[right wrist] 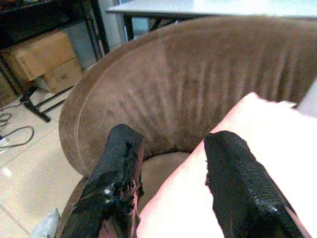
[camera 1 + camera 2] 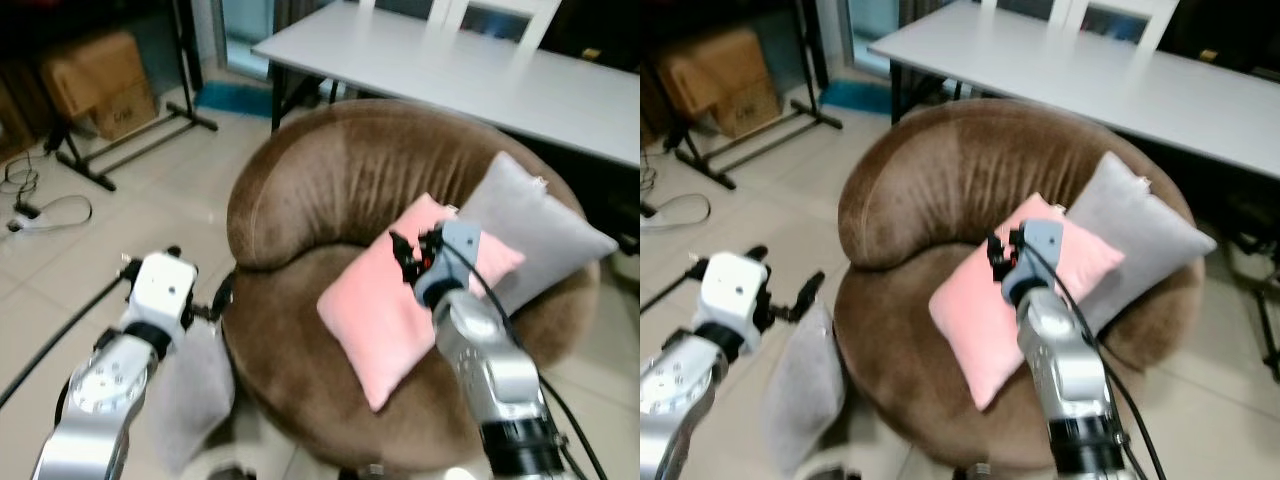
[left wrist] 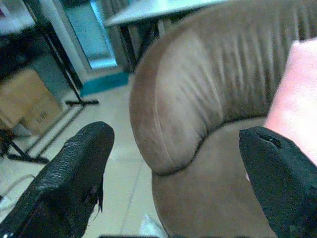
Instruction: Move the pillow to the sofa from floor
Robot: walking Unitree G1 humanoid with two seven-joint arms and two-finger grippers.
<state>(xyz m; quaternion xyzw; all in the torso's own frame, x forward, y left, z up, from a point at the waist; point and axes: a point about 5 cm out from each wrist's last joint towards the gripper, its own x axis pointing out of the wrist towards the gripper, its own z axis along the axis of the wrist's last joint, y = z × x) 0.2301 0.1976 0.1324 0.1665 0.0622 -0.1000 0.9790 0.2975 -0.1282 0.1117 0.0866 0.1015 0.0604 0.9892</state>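
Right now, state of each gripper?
Left gripper: open, holding nothing, beside the brown sofa.
Right gripper: open, holding nothing, over the pink pillow on the sofa.

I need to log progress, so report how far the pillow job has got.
Done: a pink pillow and a grey one lie on the sofa. In hand: nothing; the right end effector hovers open over the pink pillow, the left end effector is open. Left: the grey floor pillow beside the sofa.
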